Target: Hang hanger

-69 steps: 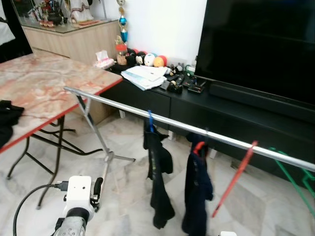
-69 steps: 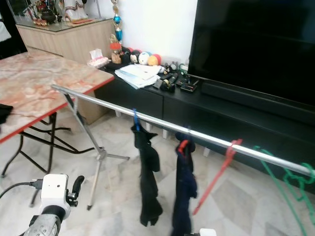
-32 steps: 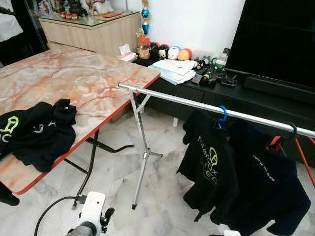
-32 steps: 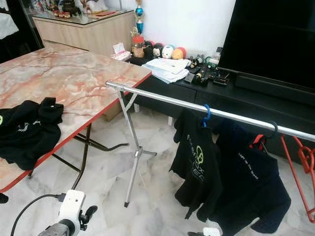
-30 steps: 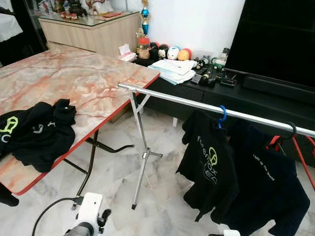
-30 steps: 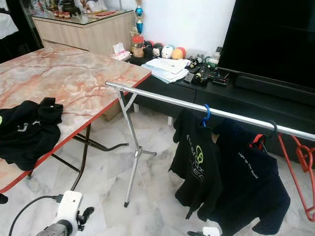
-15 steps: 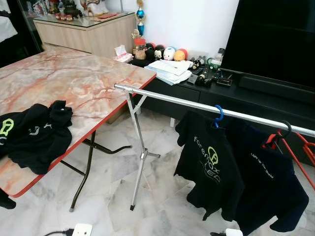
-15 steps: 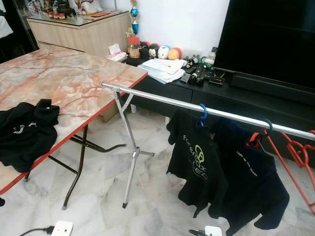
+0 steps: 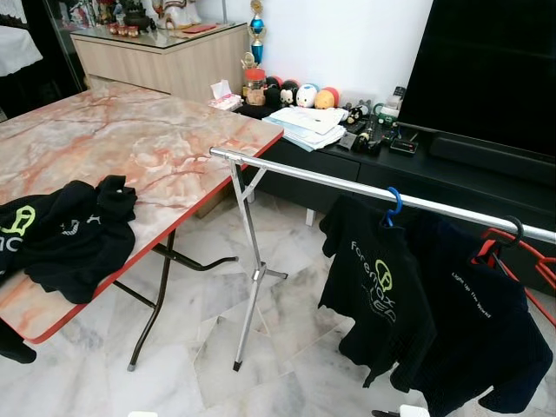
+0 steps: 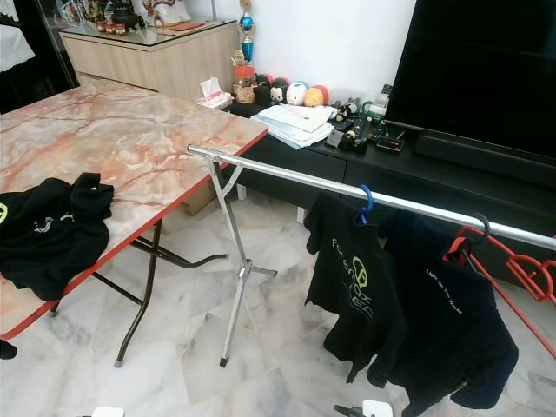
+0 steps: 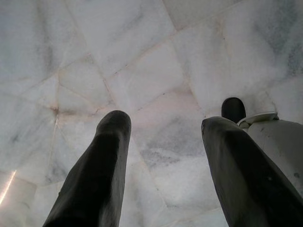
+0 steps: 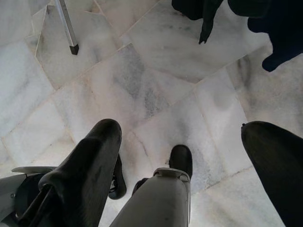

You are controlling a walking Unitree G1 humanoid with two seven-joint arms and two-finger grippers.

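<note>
Two black T-shirts hang on our silver rail; one black garment waits on the marble counter, left. Both jaws hang wide, empty.

Shiny metal rail, black cloth shirts, glossy marble table and floor.

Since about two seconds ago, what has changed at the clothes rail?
The clothes rail still holds its two black T-shirts. The left arm dropped out of the head views; its gripper hangs open over the floor. Nothing on the rail visibly moved.
</note>
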